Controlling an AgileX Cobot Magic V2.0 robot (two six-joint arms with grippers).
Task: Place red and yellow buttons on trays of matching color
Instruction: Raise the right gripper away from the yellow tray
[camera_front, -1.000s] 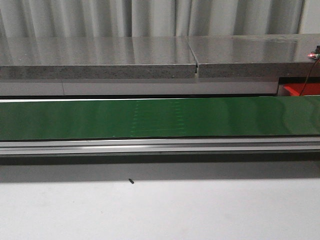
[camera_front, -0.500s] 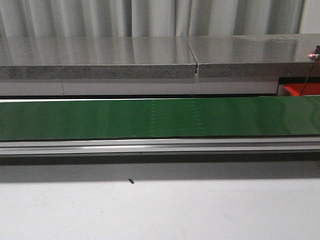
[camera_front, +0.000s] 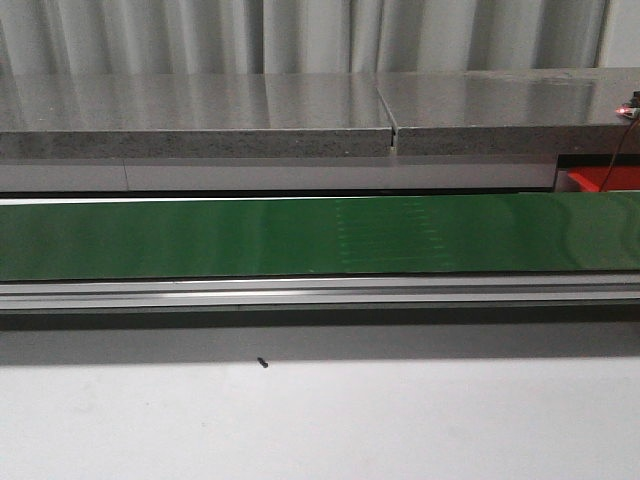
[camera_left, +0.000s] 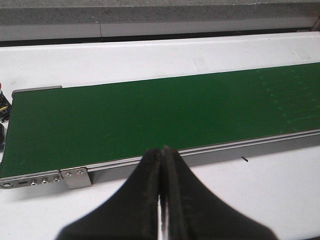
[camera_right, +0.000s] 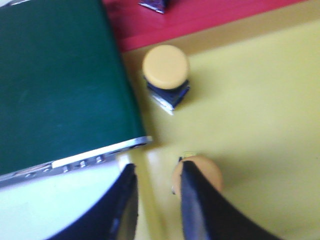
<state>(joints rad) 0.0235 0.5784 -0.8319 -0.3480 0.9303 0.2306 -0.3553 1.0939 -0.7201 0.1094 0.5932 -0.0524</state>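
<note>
In the right wrist view a yellow button on a dark base sits on the yellow tray, near the belt's end. A second yellow button lies on the tray, partly hidden behind one finger. My right gripper is open and empty above the tray's edge, its fingers apart. The red tray lies beyond the yellow one; a sliver of it shows in the front view. My left gripper is shut and empty, near the green belt's front rail. The dark base of another button is in view on the red tray.
The green conveyor belt runs across the front view with an aluminium rail in front. A grey stone ledge stands behind it. A small dark speck lies on the white table.
A faint pattern on the green belt has shifted to the right across the front view. Neither arm shows in that view.
</note>
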